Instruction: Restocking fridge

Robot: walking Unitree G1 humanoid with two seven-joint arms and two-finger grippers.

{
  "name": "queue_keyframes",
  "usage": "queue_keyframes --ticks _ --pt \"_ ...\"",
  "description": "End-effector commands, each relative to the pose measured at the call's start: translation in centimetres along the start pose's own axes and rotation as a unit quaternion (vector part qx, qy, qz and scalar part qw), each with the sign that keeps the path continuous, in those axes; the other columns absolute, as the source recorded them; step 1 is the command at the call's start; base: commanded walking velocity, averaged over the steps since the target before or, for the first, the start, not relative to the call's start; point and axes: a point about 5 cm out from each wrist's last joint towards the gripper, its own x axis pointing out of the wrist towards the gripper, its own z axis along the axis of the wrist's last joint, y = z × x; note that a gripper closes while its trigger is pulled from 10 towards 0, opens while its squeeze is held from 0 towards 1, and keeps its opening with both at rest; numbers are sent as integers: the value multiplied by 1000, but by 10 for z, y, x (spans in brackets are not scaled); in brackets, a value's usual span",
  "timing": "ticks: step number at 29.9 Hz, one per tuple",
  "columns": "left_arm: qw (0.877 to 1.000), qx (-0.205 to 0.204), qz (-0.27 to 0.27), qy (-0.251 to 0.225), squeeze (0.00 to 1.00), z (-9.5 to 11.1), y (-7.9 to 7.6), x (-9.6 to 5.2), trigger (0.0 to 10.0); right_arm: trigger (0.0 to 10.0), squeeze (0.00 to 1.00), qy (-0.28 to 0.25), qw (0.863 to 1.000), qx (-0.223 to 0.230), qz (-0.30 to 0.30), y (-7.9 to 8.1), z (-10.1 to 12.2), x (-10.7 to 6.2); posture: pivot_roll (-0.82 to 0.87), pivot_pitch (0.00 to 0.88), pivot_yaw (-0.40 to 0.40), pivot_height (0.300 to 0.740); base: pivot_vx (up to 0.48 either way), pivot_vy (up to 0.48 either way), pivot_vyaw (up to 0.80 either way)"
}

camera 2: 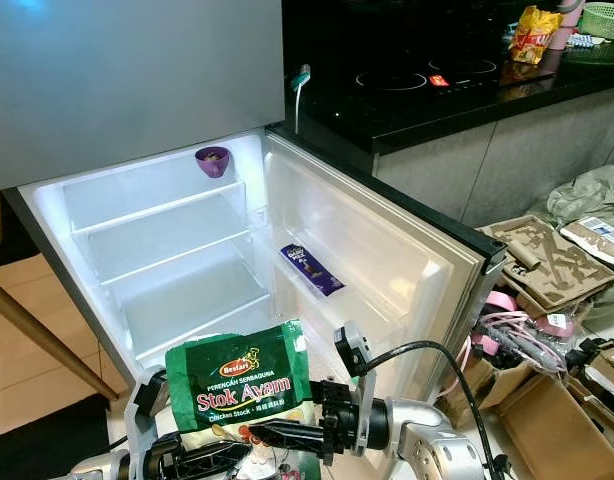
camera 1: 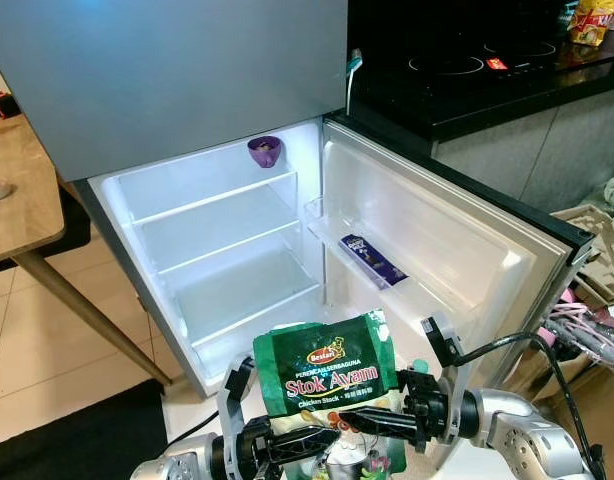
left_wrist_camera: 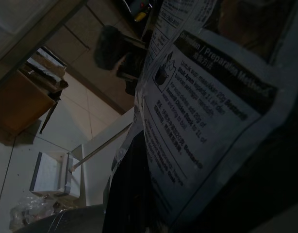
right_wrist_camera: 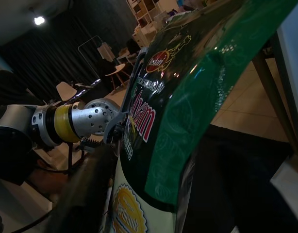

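A green pouch labelled Stok Ayam (camera 1: 332,375) stands upright just in front of the open fridge (camera 1: 227,260), held between my two grippers. My left gripper (camera 1: 292,442) grips its lower left part and my right gripper (camera 1: 372,422) grips its lower right, both shut on it. In the left wrist view the pouch's printed back (left_wrist_camera: 207,111) sits close against the fingers. The right wrist view has its green front (right_wrist_camera: 188,97), with my left arm (right_wrist_camera: 76,121) behind. The fridge shelves are bare except for a purple bowl (camera 1: 264,151) on the top shelf.
The fridge door (camera 1: 437,230) swings open to the right, with a purple packet (camera 1: 372,259) in its rack. A black counter with a hob (camera 1: 467,65) lies behind. A wooden table (camera 1: 17,190) stands at left. Cardboard and clutter (camera 2: 547,260) lie at right, and a dark mat (camera 1: 67,440) on the floor.
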Motion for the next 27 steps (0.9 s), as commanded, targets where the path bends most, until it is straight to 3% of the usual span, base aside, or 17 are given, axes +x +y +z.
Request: queue_keyframes --ticks 1,16,22,23,24,25,27 --pt "1000 11 -15 -4 0 3 -3 5 10000 0 0 -2 1000 0 5 3 0 3 -101 68 24 740 0 0 0" --pt "1000 10 -11 -4 0 2 -1 6 10000 0 0 0 1000 5 13 5 0 -1 -104 72 23 740 0 0 0" --pt "1000 16 19 -11 0 3 7 5 10000 0 0 6 1000 6 13 6 -2 -3 -108 62 26 740 0 0 0" --pt "999 22 33 -13 169 4 9 5 10000 0 0 6 1000 6 12 6 -2 -3 -108 62 26 740 0 0 0" --pt "999 22 33 -13 169 4 9 5 10000 0 0 6 1000 6 12 6 -2 -3 -108 62 26 740 0 0 0" --pt "998 26 51 -24 1000 6 14 5 10000 0 0 6 1000 5 11 6 -2 -3 -108 62 26 740 0 0 0" --pt "997 25 60 -35 1000 7 16 5 10000 0 0 5 1000 4 8 5 -2 -3 -108 62 26 740 0 0 0"
